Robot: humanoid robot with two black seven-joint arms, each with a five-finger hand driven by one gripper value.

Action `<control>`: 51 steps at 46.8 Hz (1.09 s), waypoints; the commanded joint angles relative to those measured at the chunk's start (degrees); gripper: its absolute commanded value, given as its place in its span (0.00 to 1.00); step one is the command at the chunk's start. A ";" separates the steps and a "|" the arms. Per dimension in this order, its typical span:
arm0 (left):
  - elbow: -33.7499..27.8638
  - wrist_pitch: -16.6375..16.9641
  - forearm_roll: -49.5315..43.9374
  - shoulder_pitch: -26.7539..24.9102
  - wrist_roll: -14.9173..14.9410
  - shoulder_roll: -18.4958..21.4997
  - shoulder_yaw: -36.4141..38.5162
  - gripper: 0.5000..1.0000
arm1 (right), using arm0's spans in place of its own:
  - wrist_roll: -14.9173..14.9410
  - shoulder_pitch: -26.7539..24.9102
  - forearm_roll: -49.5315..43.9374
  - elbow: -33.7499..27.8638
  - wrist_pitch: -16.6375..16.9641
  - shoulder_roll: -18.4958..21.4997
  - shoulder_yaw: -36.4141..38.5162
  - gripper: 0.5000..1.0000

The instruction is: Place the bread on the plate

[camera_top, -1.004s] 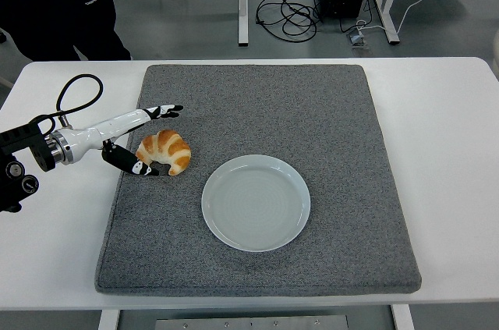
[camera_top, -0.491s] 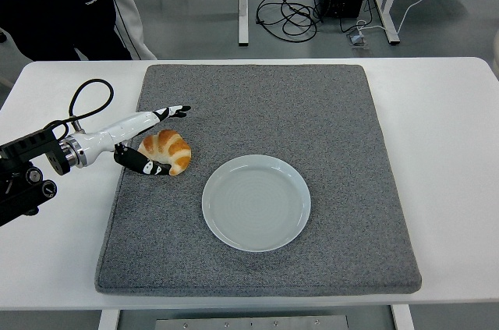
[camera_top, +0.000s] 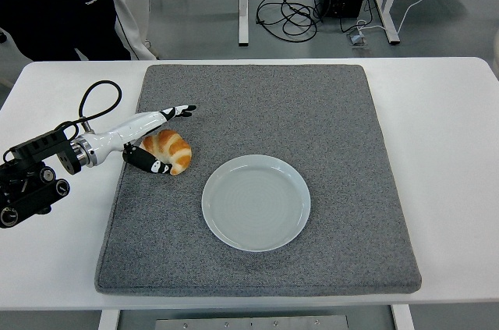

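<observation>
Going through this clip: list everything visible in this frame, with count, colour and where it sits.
croissant: one, golden brown, on the left part of the mat, left of the plate.
plate: one, pale blue-white, empty, near the middle of the mat towards its near edge.
mat: one, grey, covering the middle of the table.
table: one, white, under everything.
cables: a black tangle on the floor beyond the table.
person: one, in dark clothing, at the top left behind the table.
left hand: one, white and black, fingers spread around the croissant from the left, one finger above it and one along its near side; a full grasp is not evident.
right hand: not in view.
</observation>
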 commanded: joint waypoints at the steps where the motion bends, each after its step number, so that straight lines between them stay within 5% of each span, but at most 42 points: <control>1: 0.79 0.00 0.01 -0.01 -0.11 -0.48 -0.01 0.91 | 0.00 0.00 0.00 -0.08 0.00 0.00 0.00 1.00; 24: 1.67 0.00 -0.08 -0.09 -1.69 -0.48 0.35 0.73 | 0.00 0.17 0.00 -0.26 -0.09 0.00 0.00 1.00; 34: 1.58 -0.09 -0.08 -0.36 -2.04 -0.48 0.26 0.39 | 0.00 0.17 -0.09 -0.26 -0.09 0.00 0.00 1.00; 41: 1.58 -0.09 -0.08 -0.88 -2.57 -0.22 0.26 0.00 | 0.00 0.17 0.00 -0.26 -0.09 0.00 0.00 1.00; 51: 1.41 -1.93 -1.57 -1.67 -3.18 -0.13 0.26 0.00 | 0.00 0.17 0.00 -0.26 -0.09 0.00 0.00 1.00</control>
